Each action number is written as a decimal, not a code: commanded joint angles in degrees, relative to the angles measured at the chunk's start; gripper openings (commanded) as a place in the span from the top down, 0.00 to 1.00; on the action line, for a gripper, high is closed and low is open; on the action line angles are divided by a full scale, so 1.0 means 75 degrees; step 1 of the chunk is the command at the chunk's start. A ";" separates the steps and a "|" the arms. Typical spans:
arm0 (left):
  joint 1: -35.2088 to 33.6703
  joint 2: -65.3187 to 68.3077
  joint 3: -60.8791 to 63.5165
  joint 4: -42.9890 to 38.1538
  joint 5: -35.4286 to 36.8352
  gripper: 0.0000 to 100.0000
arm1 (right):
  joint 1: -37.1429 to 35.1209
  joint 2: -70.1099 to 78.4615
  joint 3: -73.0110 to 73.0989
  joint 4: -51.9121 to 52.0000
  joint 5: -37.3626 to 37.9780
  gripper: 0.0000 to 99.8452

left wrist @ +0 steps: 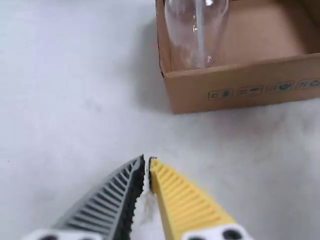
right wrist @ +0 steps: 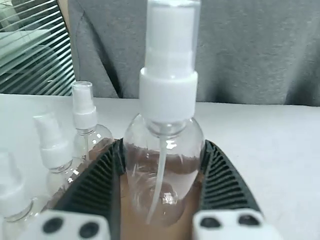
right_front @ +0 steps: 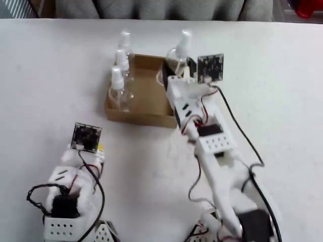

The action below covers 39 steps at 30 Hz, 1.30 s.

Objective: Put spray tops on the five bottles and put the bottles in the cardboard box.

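A shallow cardboard box lies at the table's middle, also seen as a corner of the box from the left wrist. Three clear bottles with white spray tops stand along its left side, and they appear again as the row of bottles. My right gripper is shut on a fourth clear bottle with a spray top, held upright over the box's right side. My left gripper is shut and holds nothing, low over the table near the box's front left.
The right arm stretches from the front right toward the box, trailing black cables. The left arm sits at the front left. A person in grey sits behind the table's far edge.
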 commanded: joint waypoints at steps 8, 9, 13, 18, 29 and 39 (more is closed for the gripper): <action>-0.0182 -0.0053 -0.0012 -0.0023 -0.0774 0.98 | 0.0322 0.2256 -0.2286 -0.0229 0.0094 0.98; -0.0182 -0.0053 -0.0012 -0.0023 -0.0774 0.98 | 0.0322 0.2409 -0.2426 -0.0229 0.0094 0.98; -0.0182 -0.0053 -0.0012 -0.0023 -0.0774 0.98 | 0.0322 0.2983 -0.2942 -0.0229 0.0105 0.98; -0.0182 -0.0053 -0.0012 -0.0035 -0.0774 0.98 | 0.0322 0.3581 -0.3411 -0.0229 0.0223 0.98; -0.0182 -0.0053 -0.0012 -0.0094 -0.0774 0.98 | 0.0299 0.4448 -0.3493 -0.0721 0.1067 0.98; -0.0182 -0.0053 -0.0012 -0.0141 -0.0774 0.98 | 0.0322 0.5093 -0.3516 -0.1307 0.1078 0.98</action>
